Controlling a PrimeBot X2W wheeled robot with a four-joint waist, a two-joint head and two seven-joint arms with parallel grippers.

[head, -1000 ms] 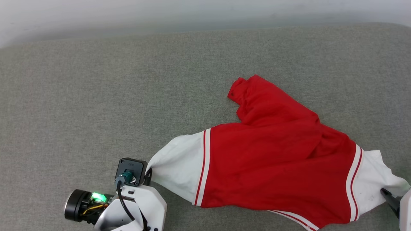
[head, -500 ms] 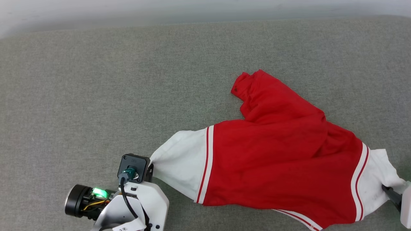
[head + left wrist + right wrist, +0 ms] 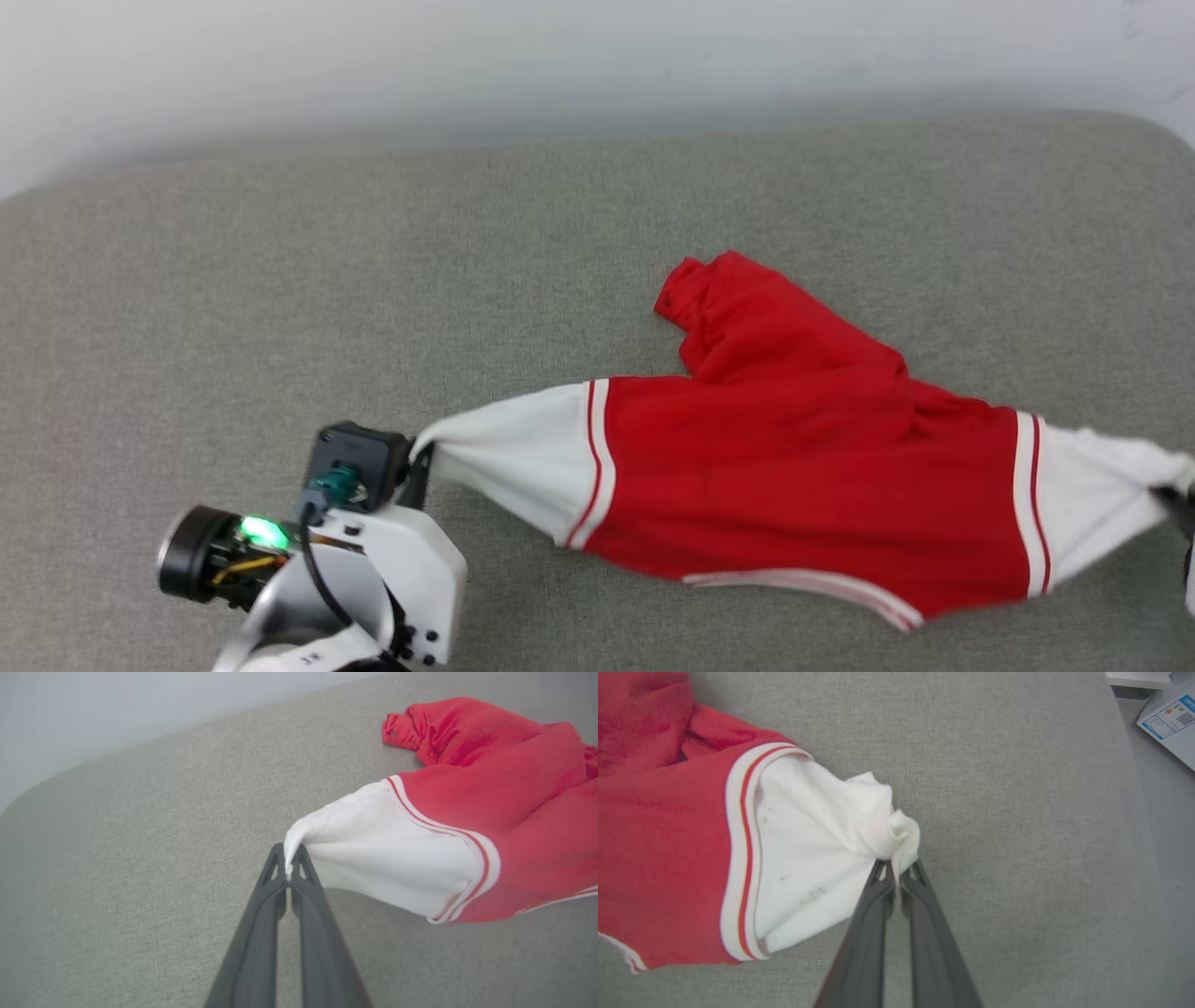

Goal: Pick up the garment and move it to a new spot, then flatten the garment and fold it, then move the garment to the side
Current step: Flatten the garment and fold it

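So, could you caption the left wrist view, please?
Left gripper, jaws shut on the white sleeve of the red T-shirt.

Looking like test lab, not home: grey fabric pad [image 3: 280, 280] spreading under right gripper [image 3: 896, 870], bare pale wall [image 3: 117, 714] rising beyond left gripper [image 3: 289, 868], labelled white packaging [image 3: 1169, 714] lying on floor [image 3: 1176, 858] up-right of right gripper.

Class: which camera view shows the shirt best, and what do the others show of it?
Head view: the shirt shows almost whole, stretched wide. Left wrist view: one white sleeve pinched in the left gripper. Right wrist view: the other sleeve in the right gripper.
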